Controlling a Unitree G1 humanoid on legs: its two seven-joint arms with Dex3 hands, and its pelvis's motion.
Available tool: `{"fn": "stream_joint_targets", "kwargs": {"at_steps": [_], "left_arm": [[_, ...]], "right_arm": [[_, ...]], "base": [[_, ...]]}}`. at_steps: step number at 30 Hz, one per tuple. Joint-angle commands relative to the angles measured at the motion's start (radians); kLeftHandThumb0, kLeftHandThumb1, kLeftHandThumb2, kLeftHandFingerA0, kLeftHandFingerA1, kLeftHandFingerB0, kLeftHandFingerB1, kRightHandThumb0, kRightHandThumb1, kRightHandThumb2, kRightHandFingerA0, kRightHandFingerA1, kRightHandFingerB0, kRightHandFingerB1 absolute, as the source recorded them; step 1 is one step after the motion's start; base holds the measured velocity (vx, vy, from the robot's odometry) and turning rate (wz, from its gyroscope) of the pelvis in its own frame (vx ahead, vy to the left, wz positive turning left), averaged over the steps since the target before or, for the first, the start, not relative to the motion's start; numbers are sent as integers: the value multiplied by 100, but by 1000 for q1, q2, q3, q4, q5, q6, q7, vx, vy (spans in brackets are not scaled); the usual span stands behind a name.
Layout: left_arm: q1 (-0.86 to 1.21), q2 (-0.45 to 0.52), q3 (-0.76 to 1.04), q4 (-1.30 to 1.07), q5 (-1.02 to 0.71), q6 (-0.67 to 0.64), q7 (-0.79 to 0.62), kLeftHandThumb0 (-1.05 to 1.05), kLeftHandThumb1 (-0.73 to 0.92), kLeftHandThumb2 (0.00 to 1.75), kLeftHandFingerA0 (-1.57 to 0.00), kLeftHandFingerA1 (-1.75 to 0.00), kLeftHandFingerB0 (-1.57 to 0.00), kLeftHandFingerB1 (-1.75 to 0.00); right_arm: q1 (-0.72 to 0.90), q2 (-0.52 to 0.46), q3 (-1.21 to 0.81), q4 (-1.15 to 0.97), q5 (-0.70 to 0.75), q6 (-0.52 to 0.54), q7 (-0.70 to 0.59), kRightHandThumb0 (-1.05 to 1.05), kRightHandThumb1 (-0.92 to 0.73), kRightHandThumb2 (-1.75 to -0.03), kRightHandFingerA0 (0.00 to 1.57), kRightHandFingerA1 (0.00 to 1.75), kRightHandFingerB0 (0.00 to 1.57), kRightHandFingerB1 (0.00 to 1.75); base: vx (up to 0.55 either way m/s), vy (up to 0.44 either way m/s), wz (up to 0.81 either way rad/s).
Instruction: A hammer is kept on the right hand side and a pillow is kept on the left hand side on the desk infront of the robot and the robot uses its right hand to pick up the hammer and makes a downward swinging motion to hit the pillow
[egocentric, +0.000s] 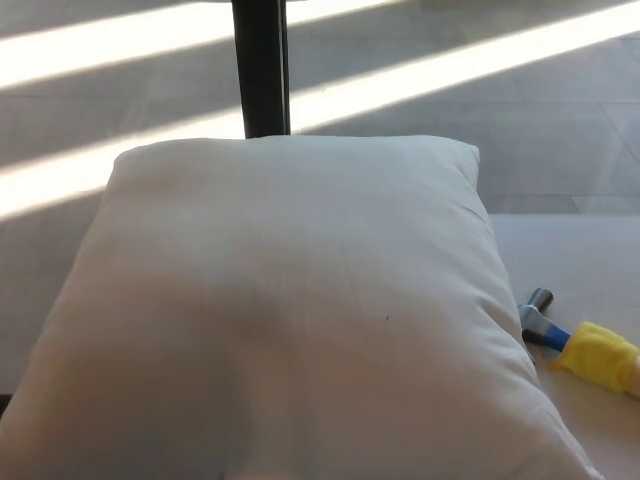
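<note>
Dark post (261, 65), sunlit floor (450, 90) behind.

The pillow (290, 320) is showing a matt, off-white woven cloth cover, soft and lightly creased, with one tiny dark speck. The hammer (575, 345) is showing a dull grey metal head, a glossy blue plastic neck and a yellow grip that is looking rubbery and matt. The desk (580, 260) is looking smooth, pale and faintly satin. The floor (450, 110) is looking like smooth grey tile, and the post (262, 65) is looking black and semi-gloss.
</note>
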Motion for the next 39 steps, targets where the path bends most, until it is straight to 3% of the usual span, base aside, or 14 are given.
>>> {"fn": "stream_joint_targets", "kwargs": {"at_steps": [1,31,32,33,34,35,36,38,39], "left_arm": [[-16,48,73,48,-87,-15,-54,-61,82,64,-51,-61,-53,-49],[-8,61,71,78,-93,-33,-66,-61,82,64,-51,-61,-53,-49],[-52,95,144,103,-165,-26,-100,-65,75,62,-56,-65,-48,-49],[-117,146,254,140,-270,-15,-151,-65,75,62,-56,-65,-48,-49],[-123,147,274,145,-276,-32,-152,-63,77,63,-55,-63,-46,-47],[-150,153,315,154,-305,-22,-148,-64,75,63,-56,-63,-50,-47],[-160,157,329,157,-306,-29,-157,-65,75,62,-57,-60,-48,-45],[-173,158,352,158,-308,-26,-178,-63,76,62,-53,-58,-50,-46],[-185,156,364,158,-313,-28,-191,-64,58,98,-53,-67,-43,-58]], "right_arm": [[-14,-40,-107,25,150,-28,88,-56,-49,-79,26,50,19,42],[-7,-48,-88,64,175,-53,103,-56,-49,-79,26,50,19,42],[-26,-102,-128,15,201,9,49,-72,-52,-88,23,52,10,40],[-55,-182,-189,-58,240,103,-32,-72,-52,-88,23,52,10,40],[-63,-188,-203,-62,246,67,-15,-79,-53,-88,4,47,0,30],[-93,-220,-212,-77,240,60,-26,-77,-57,-91,0,11,6,23],[-103,-237,-203,-89,220,16,-10,-89,-62,-91,0,0,8,9],[-130,-245,-225,-120,235,36,-30,-82,-58,-91,0,5,10,19],[-166,-253,-246,-134,263,50,-30,-80,-55,-87,0,4,10,21]], "base": [[0,0,0],[0,0,0],[0,0,0],[0,0,0],[0,0,0],[0,0,0],[0,0,0],[0,0,0],[0,0,0]]}}
